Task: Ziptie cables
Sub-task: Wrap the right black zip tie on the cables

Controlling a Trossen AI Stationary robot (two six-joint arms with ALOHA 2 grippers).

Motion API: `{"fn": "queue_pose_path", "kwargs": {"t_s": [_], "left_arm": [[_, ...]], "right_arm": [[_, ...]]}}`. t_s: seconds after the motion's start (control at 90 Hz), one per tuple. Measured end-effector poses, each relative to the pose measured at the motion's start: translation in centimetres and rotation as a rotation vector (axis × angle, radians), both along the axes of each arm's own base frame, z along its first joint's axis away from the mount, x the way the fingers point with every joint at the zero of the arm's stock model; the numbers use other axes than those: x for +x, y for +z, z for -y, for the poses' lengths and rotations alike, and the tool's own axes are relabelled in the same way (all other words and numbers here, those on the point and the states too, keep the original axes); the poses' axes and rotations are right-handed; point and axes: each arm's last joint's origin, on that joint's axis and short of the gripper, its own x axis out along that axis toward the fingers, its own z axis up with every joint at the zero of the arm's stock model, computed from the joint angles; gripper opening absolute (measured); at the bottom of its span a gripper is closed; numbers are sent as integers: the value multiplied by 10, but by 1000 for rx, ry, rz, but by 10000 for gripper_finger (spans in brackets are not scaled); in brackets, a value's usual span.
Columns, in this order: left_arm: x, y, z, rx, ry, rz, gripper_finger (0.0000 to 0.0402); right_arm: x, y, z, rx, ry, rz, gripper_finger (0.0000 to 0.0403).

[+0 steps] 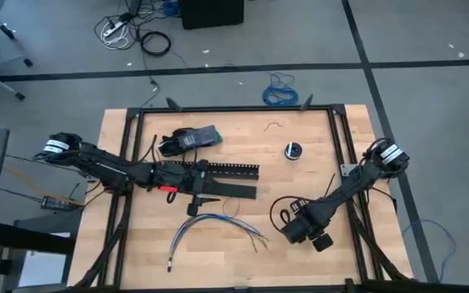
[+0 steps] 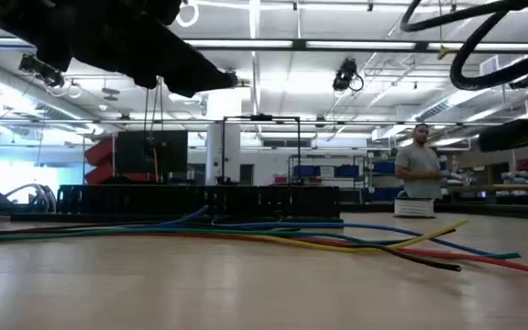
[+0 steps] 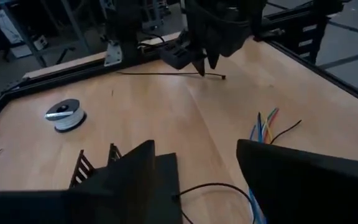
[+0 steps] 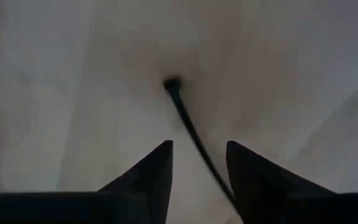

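Jaws of right gripper parted narrowly astride ziptie, low over table; left gripper spread wide near cables.

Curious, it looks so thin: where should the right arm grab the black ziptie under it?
Mid-strip of the ziptie, behind its head, from straight above: it lies flat on the table, so the open right tool, hanging over it, must straddle it crosswise.
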Motion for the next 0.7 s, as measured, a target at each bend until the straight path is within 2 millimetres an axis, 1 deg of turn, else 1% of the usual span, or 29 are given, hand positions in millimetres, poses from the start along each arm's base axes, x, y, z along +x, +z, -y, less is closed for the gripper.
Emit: {"fn": "queue_pose_path", "kwargs": {"t_s": [0.111, 0.222, 0.289, 0.356, 0.4, 0.444, 0.578, 0.7], "left_arm": [[0, 0, 1, -2, -2, -1, 224], [0, 0, 1, -3, -1, -3, 224], [0, 0, 1, -3, -1, -6, 224], [0, 0, 1, -3, -1, -5, 224], [0, 0, 1, -4, -1, -1, 224], [0, 0, 1, -4, -1, 1, 224], [0, 0, 1, -5, -1, 2, 224], [0, 1, 1, -23, 3, 4, 224]], "right_arm": [[-3, -8, 1, 27, -24, -4, 138], [-4, -11, 2, 45, -47, -6, 130], [-4, -10, 2, 43, -64, -5, 108], [-2, -8, 0, 40, -72, 3, 67], [3, -5, -3, 64, -73, 23, 33], [8, 0, -7, 94, -71, 50, 14], [17, 15, -12, 75, -89, 110, 3], [31, 36, -18, 55, -91, 220, 1]]}}
